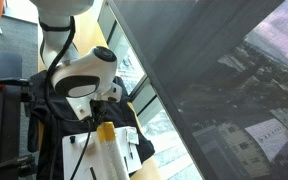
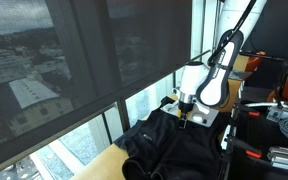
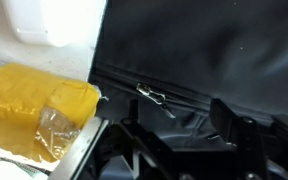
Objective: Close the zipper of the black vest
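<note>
Wrist view, looking down past the gripper (image 3: 179, 135): hovering low over the black vest (image 3: 209, 45) with both fingers (image 3: 234, 125) spread wide, pinching nothing. Showing the zipper (image 3: 189, 98) crossing the dark fabric just ahead of the fingertips, with its small metal pull (image 3: 152, 96) lying flat on the cloth, near the fingers but touching neither. Showing, off to one side of the gripper and past the garment's edge, a yellow packet (image 3: 29, 100) in clear wrap, and beyond it a white container (image 3: 44, 20), too blurred for identifying. In an exterior view, pointing straight down from the white arm (image 2: 212, 78) onto the vest, crumpled directly beneath and spreading toward the wooden tabletop edge (image 2: 104, 165) by the shaded window (image 2: 64, 70). In an exterior view, hiding mostly behind the bulky wrist (image 1: 84, 75), with a white board (image 1: 89, 155) lying under the yellow packet just below the gripper.
</note>
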Tool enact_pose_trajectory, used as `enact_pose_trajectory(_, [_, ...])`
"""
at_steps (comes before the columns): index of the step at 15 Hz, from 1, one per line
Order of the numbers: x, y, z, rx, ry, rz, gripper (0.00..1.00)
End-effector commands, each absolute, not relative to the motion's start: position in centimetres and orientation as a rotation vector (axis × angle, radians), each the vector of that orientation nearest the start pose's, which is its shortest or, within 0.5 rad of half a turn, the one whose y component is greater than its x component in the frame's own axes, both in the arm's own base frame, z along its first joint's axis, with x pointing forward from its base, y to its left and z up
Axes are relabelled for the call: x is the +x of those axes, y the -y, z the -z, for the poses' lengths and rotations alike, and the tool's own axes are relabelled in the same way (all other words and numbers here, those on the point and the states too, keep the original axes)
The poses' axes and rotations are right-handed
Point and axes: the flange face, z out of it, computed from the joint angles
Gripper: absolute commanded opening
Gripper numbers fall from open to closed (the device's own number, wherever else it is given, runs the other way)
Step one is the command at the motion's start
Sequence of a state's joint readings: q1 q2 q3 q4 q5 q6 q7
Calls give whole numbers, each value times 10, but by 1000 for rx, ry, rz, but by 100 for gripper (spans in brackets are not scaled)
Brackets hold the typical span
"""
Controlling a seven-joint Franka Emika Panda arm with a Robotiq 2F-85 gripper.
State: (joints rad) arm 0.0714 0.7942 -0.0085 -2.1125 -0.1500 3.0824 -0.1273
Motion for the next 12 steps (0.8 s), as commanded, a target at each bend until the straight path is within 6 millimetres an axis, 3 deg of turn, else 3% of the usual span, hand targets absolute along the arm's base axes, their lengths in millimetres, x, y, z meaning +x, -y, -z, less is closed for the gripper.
enact_pose_trajectory(1, [560,-49,-48,-3123,546,307,42])
enact_pose_trajectory(7, [560,-46,-48,-3126,545,308,1])
enact_pose_trajectory(12, [561,-43,-48,-3131,541,306,2])
